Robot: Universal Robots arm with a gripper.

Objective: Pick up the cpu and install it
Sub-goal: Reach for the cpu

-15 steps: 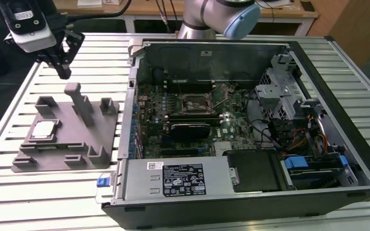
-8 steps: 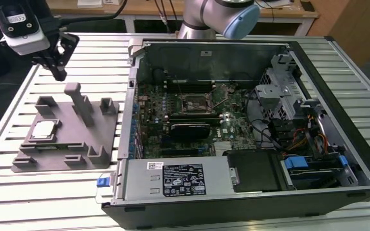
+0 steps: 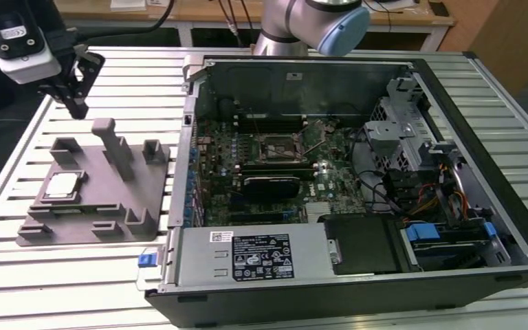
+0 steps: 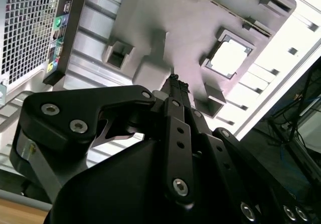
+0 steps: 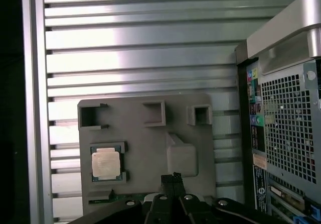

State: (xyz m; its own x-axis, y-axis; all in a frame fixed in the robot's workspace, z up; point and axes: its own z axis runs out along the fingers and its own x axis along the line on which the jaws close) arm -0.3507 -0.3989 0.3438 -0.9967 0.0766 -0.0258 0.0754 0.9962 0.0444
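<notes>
The cpu (image 3: pixel 62 185) is a small square chip with a pale metal top. It lies flat in a recess of the grey fixture block (image 3: pixel 108 206) on the exterior view's left. Both wrist views show the cpu (image 4: pixel 228 59) (image 5: pixel 106 163) seated in the block (image 4: pixel 165 13) (image 5: pixel 145 133). My gripper (image 3: pixel 76 106) hangs above the block, well above and apart from the chip. Its black fingertips (image 4: pixel 174 82) (image 5: pixel 172 178) are pressed together with nothing between them. The black-framed socket (image 3: pixel 276 146) sits on the motherboard inside the open case.
The open computer case (image 3: pixel 484 158) lies on its side to the exterior view's right of the block, with cables, a drive cage and a power supply inside. Its rear panel (image 5: pixel 281 133) stands close beside the block. The slatted metal table (image 3: pixel 62 289) surrounds both.
</notes>
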